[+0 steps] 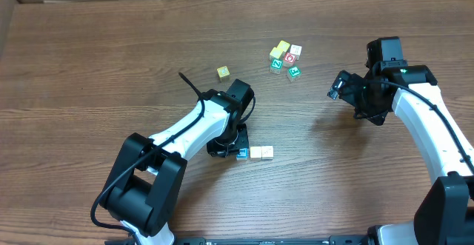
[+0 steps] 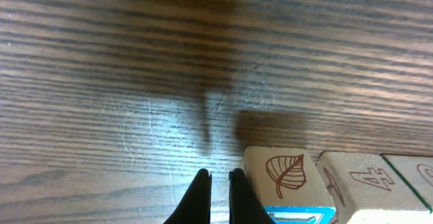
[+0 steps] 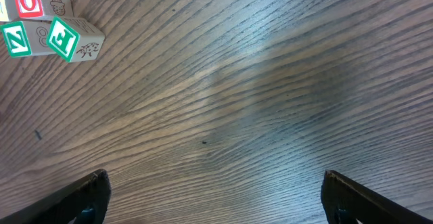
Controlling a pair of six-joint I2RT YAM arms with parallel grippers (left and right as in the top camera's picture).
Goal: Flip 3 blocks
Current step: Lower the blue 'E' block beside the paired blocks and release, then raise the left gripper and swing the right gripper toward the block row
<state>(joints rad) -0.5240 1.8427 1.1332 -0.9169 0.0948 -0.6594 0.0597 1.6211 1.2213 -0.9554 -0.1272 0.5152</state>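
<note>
The blocks [image 1: 256,152] lie in a short row at about 5 o'clock from the centre of the table [image 1: 111,52]. They look like light, rigid wooden cubes with smooth faces, best pinched across two opposite flat sides. The left gripper [image 2: 216,187] points down at the tabletop with its fingers together and empty, just at 9 o'clock of the leaf-printed end cube [image 2: 277,173]. The right gripper [image 3: 216,200] hangs at 3 o'clock, spread wide and holding nothing.

We are looking at the left arm [image 1: 189,126] and the right arm [image 1: 426,119], both wearing smooth white shells between bulky black joints and bases. A thin black cable [image 1: 189,84] is sticking out near the left wrist, and we are seeing the left pincer [image 2: 218,183] and the right pincer [image 3: 215,180] as plain black, wedge-shaped fingers.
</note>
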